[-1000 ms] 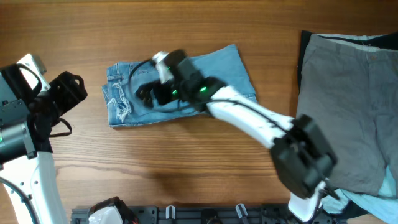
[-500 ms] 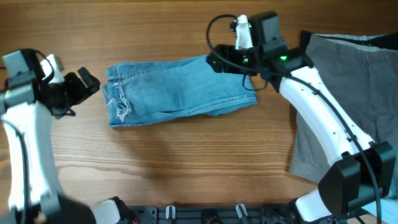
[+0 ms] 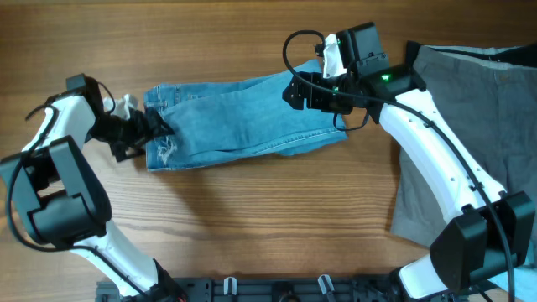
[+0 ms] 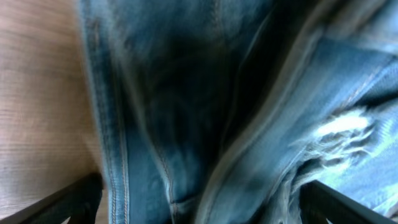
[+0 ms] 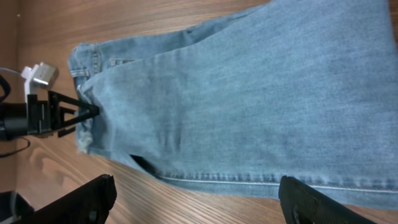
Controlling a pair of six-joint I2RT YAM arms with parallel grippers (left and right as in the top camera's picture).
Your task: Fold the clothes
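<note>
Denim jeans (image 3: 235, 122) lie beneath left claw (image 3: 149, 130) and right claw (image 3: 295, 92), both spread wide.

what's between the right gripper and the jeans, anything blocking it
Nothing visible. The right gripper hangs open directly over the jeans, with only denim below it; the grey trousers lie apart, off to one side.

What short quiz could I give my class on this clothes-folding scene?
1. True or false: the jeans overlap the grey trousers.
2. Which end of the jeans is the left gripper at? A) the frayed end B) the end by the right gripper C) neither
3. Fill in: in the wrist views, both grippers' jaws stand ____.
Key: 1 false, bare table shows between them; 2 A; 3 open.
</note>
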